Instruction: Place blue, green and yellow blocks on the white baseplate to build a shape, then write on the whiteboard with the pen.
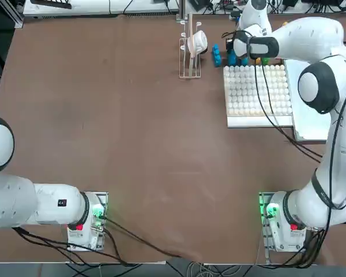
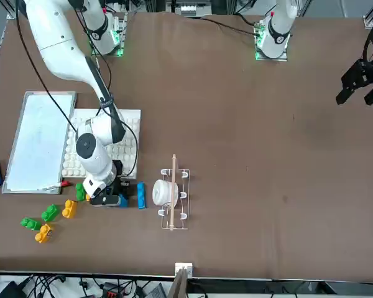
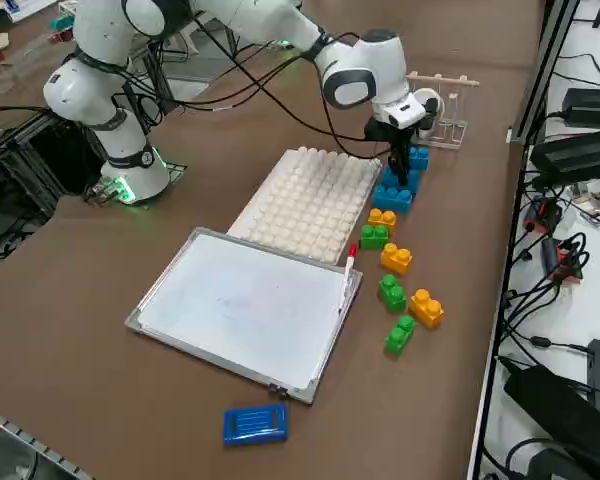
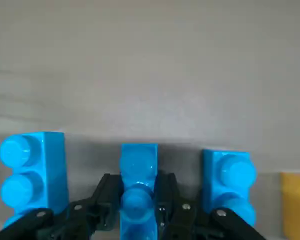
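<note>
A blue block (image 4: 138,190) sits right between the two black fingers (image 4: 104,200) of the right gripper (image 4: 138,212). The fingers squeeze it on both sides. Two more blue blocks (image 4: 32,175) stand next to it, one on each side. They are all on the brown table (image 1: 132,144), just past the far edge of the white baseplate (image 1: 258,92). The right arm reaches out over the baseplate, and the gripper points down.

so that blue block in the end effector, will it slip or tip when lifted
Probably stiff and light: the blue block looks like moulded plastic. The right end effector clamps its flat sides, so slipping seems unlikely. Gripped low between neighbouring blue blocks, it might nudge them.
</note>
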Available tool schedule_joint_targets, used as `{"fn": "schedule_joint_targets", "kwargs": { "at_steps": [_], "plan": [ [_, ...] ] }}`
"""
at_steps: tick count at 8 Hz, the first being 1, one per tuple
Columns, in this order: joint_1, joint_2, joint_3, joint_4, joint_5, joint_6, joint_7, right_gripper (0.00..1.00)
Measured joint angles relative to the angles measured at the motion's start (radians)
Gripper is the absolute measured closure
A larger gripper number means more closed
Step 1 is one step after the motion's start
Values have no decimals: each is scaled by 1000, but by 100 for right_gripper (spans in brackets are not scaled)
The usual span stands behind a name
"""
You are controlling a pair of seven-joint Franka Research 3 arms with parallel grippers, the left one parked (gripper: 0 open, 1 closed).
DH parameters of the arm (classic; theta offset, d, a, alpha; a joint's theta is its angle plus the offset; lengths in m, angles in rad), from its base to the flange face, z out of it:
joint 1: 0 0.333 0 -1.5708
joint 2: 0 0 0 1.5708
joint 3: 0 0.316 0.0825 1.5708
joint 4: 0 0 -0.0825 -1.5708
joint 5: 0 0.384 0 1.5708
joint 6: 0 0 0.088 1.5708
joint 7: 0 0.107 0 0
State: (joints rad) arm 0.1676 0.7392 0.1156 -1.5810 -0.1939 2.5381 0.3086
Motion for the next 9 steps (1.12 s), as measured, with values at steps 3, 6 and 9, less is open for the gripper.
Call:
{"fn": "schedule_joint_targets", "kwargs": {
  "at_steps": [3, 6, 9],
  "plan": [
    [-14, -68, 0, 42, -1, -124, -75, 61],
    [-12, -166, 1, 43, -2, -231, -168, 61],
    [-27, -270, 0, -18, -2, -321, -225, 61]
  ]
}}
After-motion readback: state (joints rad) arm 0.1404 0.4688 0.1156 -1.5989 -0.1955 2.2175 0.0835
